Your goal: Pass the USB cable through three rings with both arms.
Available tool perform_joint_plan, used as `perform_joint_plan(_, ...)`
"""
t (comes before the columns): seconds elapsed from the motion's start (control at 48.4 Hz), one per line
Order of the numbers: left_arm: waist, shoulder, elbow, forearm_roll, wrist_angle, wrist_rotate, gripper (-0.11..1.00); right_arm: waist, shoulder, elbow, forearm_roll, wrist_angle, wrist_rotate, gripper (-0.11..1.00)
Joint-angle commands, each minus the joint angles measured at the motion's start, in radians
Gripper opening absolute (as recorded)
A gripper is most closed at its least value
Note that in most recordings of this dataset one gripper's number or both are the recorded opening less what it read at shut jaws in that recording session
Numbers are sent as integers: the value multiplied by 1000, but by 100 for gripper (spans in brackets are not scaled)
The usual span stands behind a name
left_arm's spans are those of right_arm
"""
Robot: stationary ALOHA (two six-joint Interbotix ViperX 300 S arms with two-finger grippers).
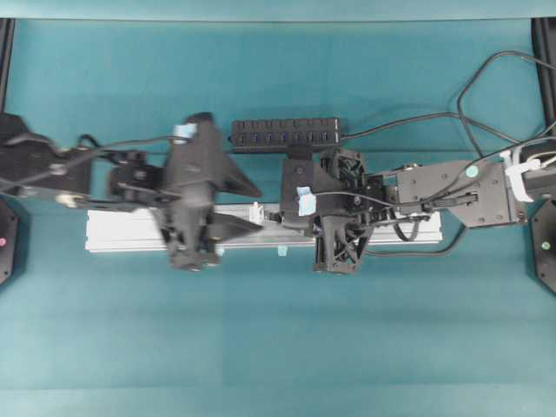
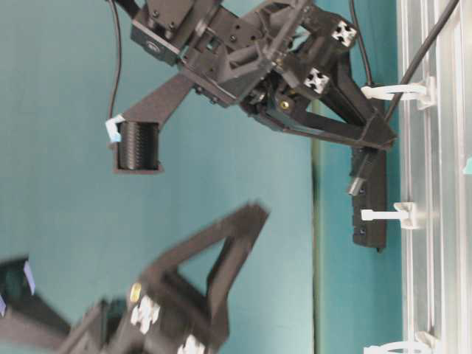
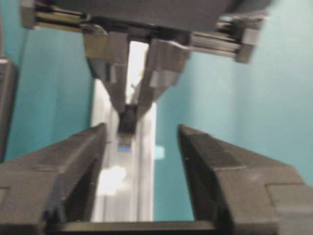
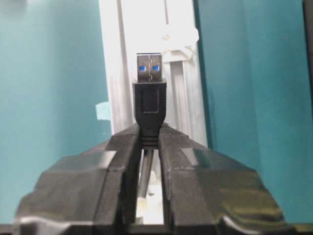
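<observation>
Right wrist view gives me the clearest look at the USB cable: its black plug stands straight out from the right gripper, silver tip with blue insert pointing forward along the aluminium rail. The jaws are closed tight on the rear of the plug, and I see the cord running back between them. Ahead of the tip, one whitish ring sits on the rail, a little to the right of the plug's line.

From the table-level view, the cord already goes through the first ring, and the plug tip hangs just before the middle ring, not yet in it. The third ring is further down the rail and is free.

The left gripper faces the plug from the other side. Its jaws stand well apart and hold nothing; the picture is blurred.

I judge that one ring is done and the second is in hand. For the next move I think the plug must be lined up with the middle eyelet and pushed through, then the left gripper must close on the tip on the far side before the right one lets go. The eyelet is small, so a small tilt of the plug can catch the rim.
</observation>
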Motion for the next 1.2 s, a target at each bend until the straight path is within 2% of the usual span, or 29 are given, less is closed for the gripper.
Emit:
perform_joint_plan(0.0, -2, -55, 20, 2, -5, -8, 59, 2, 0, -14, -3, 14, 2, -7)
perform_joint_plan(0.538, -3, -175, 104, 2, -5, -12, 59, -35, 78, -84, -3, 54, -5, -7)
perform_joint_plan(0.91, -2, -308, 190, 2, -5, -11, 59, -51, 104, -117, -5, 54, -12, -7)
perform_joint_plan(1.179, 20, -383, 236, 2, 43, -11, 59, -49, 124, -140, -3, 54, -17, -7)
